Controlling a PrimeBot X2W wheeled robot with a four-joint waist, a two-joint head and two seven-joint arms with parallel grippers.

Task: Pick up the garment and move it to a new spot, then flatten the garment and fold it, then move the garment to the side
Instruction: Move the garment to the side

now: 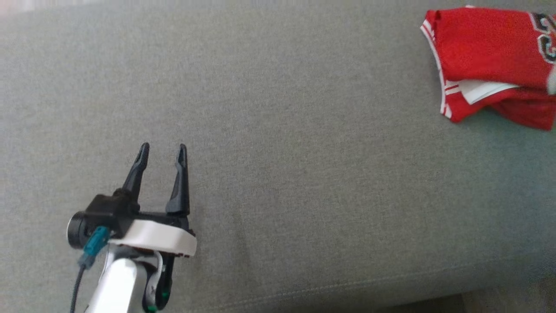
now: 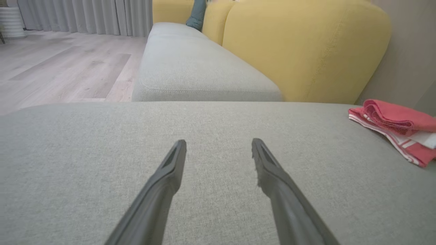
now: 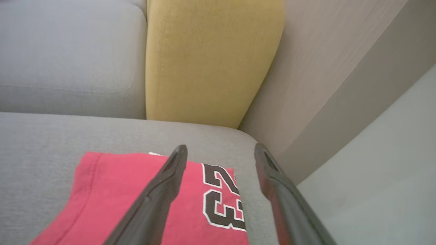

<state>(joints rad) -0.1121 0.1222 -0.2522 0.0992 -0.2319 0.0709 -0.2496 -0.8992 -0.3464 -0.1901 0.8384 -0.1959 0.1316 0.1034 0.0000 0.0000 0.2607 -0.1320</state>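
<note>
Grey woven fabric covers the sofa seat cushion, the broadest thing in the head view. Yellow backrest cushions stand behind it toward 12 o'clock in the left wrist view. Folded red basketball jersey, white-trimmed with black numerals, lies on the seat at 2 o'clock of the head view, by the cushion's corner. Left gripper at 8 o'clock has its 2 fingers spread wide over bare fabric, gripping nothing. Right gripper hangs above the jersey, fingers likewise parted, holding nothing
</note>
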